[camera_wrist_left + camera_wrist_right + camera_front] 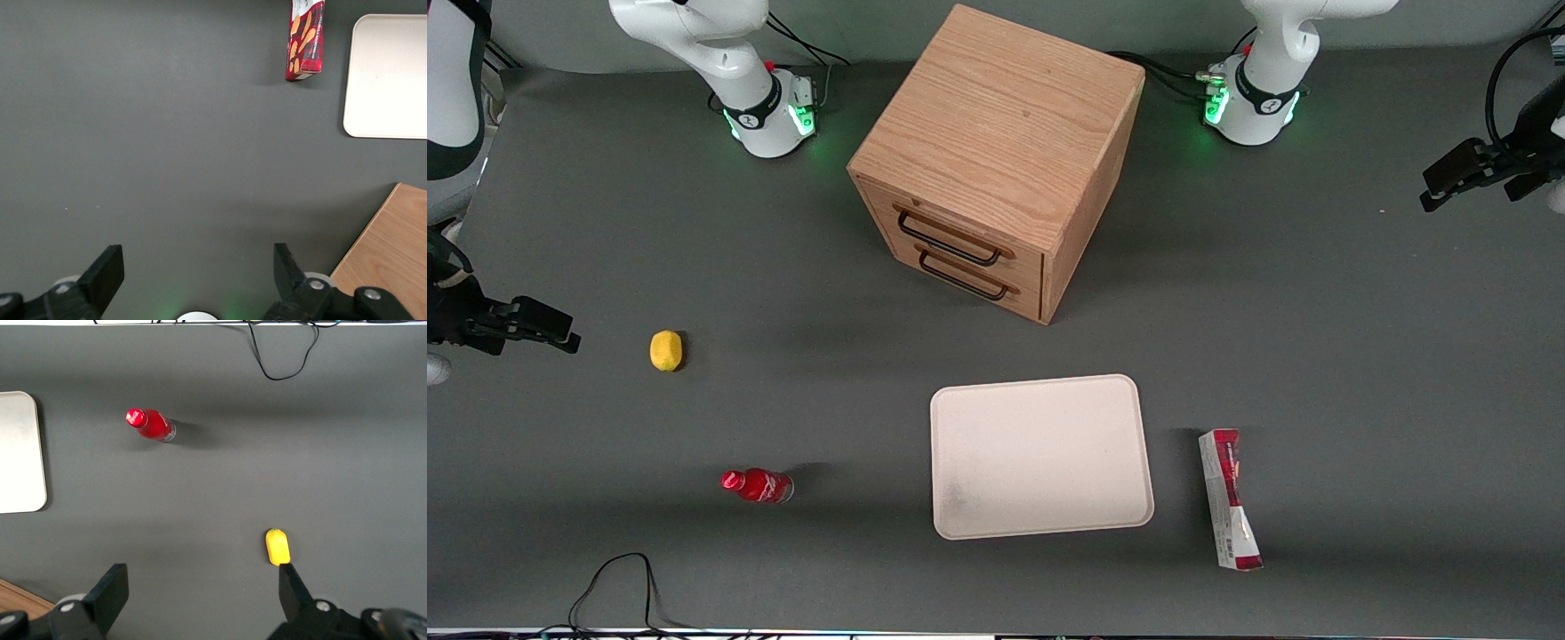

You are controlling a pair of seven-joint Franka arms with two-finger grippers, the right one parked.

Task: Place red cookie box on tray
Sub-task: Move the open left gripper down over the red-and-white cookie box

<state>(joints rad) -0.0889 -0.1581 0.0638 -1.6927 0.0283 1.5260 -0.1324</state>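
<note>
Nothing is yet done: the red cookie box (1230,499) is seen lying on the counter (1360,356) just beside the bare tray (1040,456), while the gripper (1463,178), fingers (103,273) spread wide and holding nothing, is held well apart from the tray.

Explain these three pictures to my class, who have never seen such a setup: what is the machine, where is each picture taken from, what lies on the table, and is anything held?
Two white robot arms stand at a grey table. One picture looks down from the front; the other two come from cameras on each arm's wrist. The working arm's gripper hangs above bare table, jaws open, holding nothing. On the table lie a red cookie box beside a cream tray, which is empty, a wooden drawer cabinet, a small red bottle and a yellow object, perhaps a lemon.
</note>
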